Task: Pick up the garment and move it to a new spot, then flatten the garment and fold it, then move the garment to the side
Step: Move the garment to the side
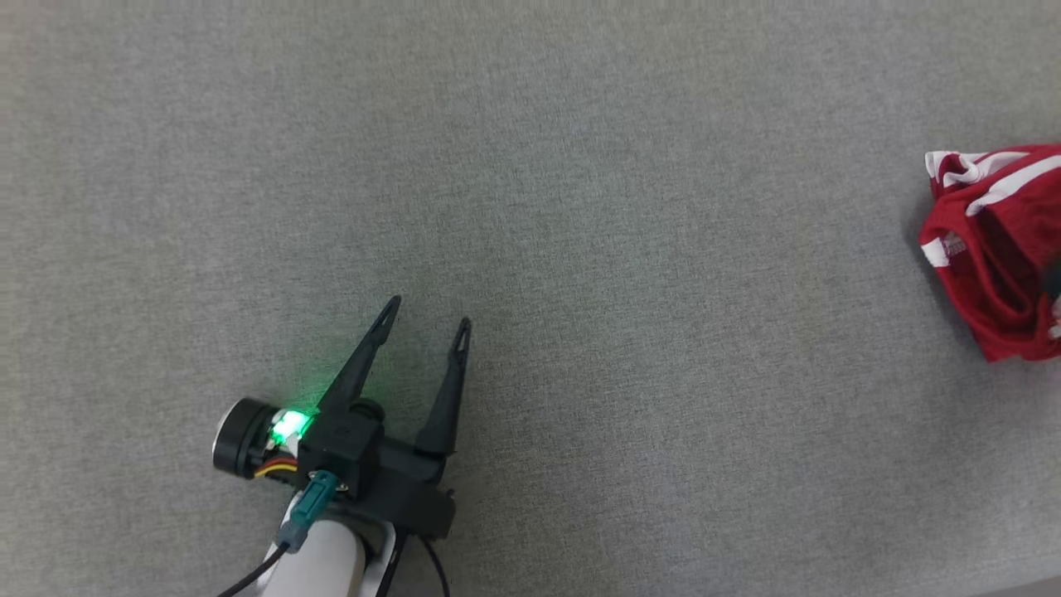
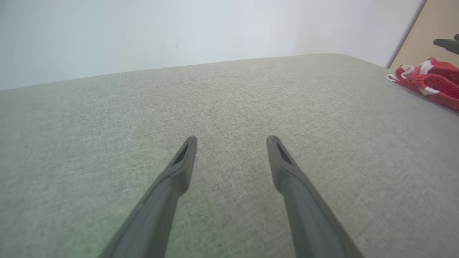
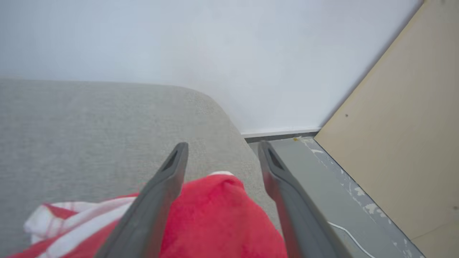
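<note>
The garment (image 1: pixel 995 249) is red with white stripes and lies bunched at the far right of the grey fabric surface (image 1: pixel 580 207). My left gripper (image 1: pixel 427 319) stands open over bare surface at the lower left, far from the garment and holding nothing. In the left wrist view its fingers (image 2: pixel 231 141) are spread, with the garment (image 2: pixel 434 80) far off at the right edge. My right gripper (image 3: pixel 222 148) is open just above the garment (image 3: pixel 215 215). The cloth shows below and between its spread fingers, near the surface's rounded corner.
The surface's right edge runs close beside the garment. Beyond it are a grey floor (image 3: pixel 304 172) with a thin white cable, a tan panel (image 3: pixel 394 125) and a white wall (image 3: pixel 215 43). A dark fingertip (image 2: pixel 444 43) of the other arm shows above the garment.
</note>
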Controlling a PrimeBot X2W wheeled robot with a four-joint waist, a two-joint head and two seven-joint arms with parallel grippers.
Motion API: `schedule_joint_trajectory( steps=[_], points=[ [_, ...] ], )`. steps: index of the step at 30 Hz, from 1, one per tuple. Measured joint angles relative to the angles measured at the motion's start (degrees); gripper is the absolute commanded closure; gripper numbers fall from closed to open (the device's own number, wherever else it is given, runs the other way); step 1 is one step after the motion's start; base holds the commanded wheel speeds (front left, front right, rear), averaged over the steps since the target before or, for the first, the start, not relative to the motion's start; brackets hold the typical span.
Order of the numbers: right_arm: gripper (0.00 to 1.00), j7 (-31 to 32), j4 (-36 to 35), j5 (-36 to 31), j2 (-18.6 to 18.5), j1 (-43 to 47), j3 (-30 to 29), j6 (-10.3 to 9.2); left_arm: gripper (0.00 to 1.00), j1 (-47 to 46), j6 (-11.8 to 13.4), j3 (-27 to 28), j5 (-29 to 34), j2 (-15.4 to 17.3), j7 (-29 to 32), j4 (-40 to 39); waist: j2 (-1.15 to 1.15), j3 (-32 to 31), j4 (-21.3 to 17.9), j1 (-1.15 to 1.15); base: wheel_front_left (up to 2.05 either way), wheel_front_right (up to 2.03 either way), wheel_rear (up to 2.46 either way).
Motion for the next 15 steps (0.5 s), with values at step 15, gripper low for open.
schedule_joint_trajectory(
  steps=[15],
  points=[
    [0.0,0.0,-25.6,15.0,15.5,21.0,19.0,0.0,0.0,6.8,1.6,6.3,-2.8,-0.2,0.1,-0.2,0.0,-10.4,1.6,-0.01,0.0,0.0,0.0]
  ],
)
